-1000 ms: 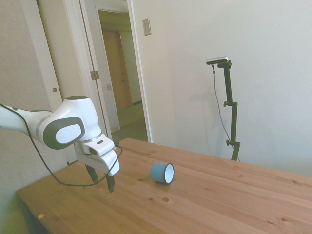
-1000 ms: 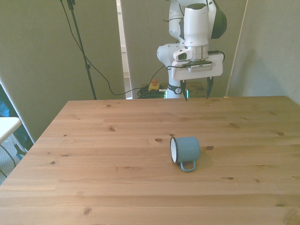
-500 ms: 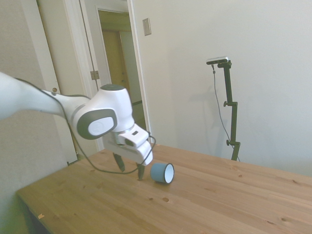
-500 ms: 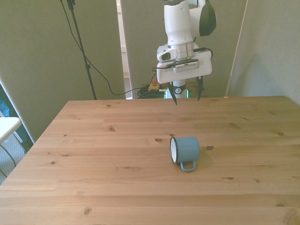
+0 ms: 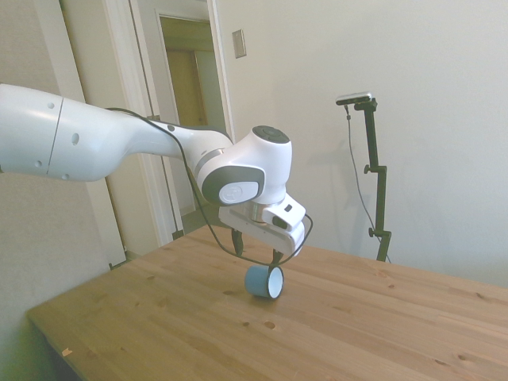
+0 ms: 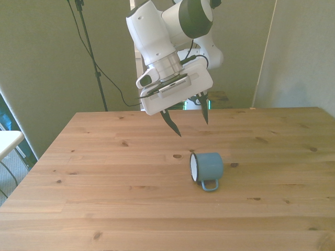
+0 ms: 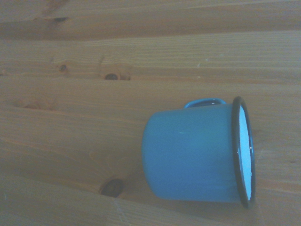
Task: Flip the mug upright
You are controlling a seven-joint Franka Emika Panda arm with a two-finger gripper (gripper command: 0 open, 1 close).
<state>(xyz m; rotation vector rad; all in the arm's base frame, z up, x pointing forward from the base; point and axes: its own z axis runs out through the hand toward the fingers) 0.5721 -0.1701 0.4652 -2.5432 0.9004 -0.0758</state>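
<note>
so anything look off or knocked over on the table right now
Yes: the mug lies tipped on its side on the wooden table, mouth toward the front view's left, handle flat on the wood. Nothing looks spilled or damaged. The open gripper hangs above it, not touching.

The arm [image 5: 119, 147] is showing glossy white rounded shells with grey joint caps, a thin black cable [image 5: 208, 230] is looping along it to the boxy white gripper [image 6: 189, 120], and two slim dark pointed fingers [image 6: 171, 122] are projecting from a ribbed underside.
</note>
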